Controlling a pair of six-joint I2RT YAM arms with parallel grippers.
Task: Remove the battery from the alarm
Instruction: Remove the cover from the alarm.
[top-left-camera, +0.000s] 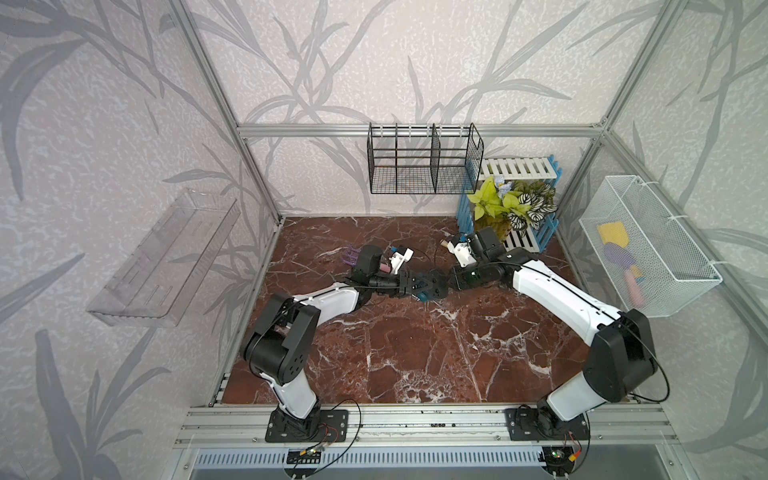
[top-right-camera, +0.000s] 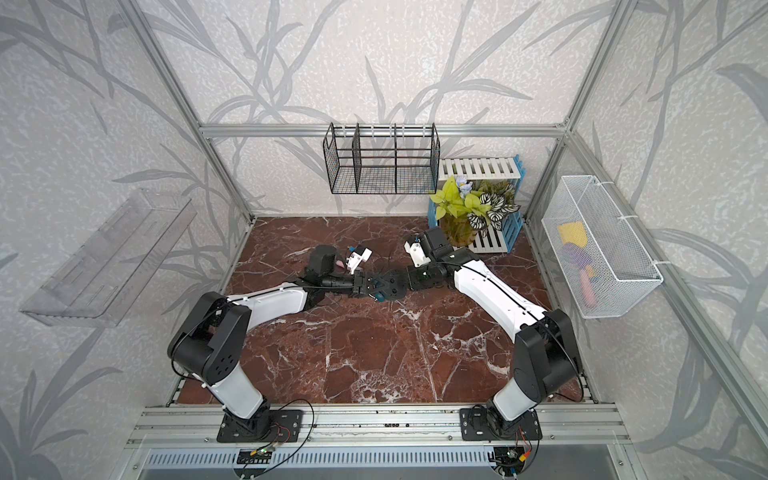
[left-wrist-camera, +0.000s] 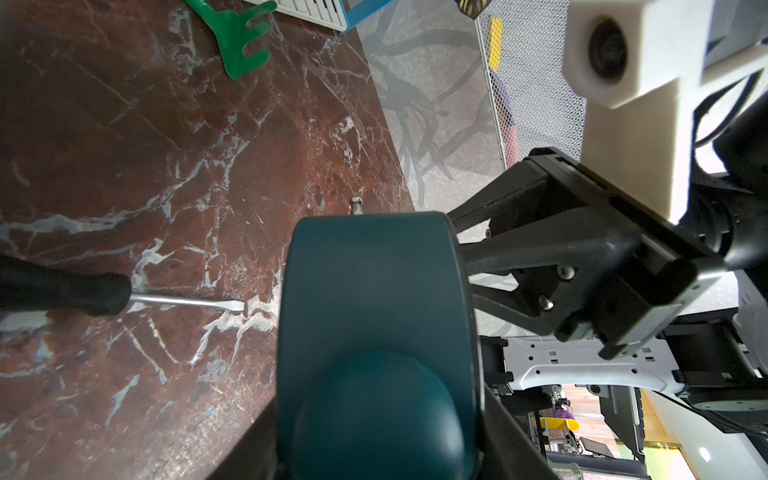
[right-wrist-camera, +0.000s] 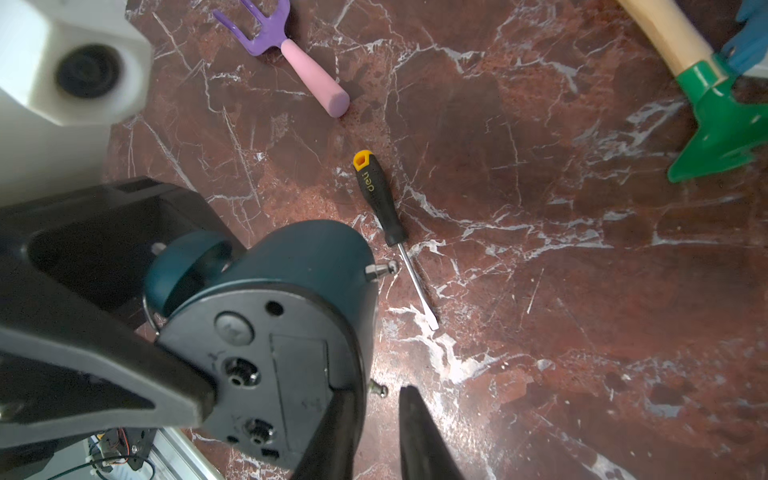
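Tabletop (top-left-camera: 415, 353) centre, well off edges: left gripper (top-left-camera: 417, 286) clamps alarm (right-wrist-camera: 299, 262); right gripper (right-wrist-camera: 376, 401) slightly parted.

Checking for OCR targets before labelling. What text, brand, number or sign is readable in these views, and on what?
"deli": on the black handle of the screwdriver, right wrist view.
Moulded marks on the black back of the alarm, near the knobs and the battery cover: too faint to read.
Nothing else is legible in the wrist views or in either top view.
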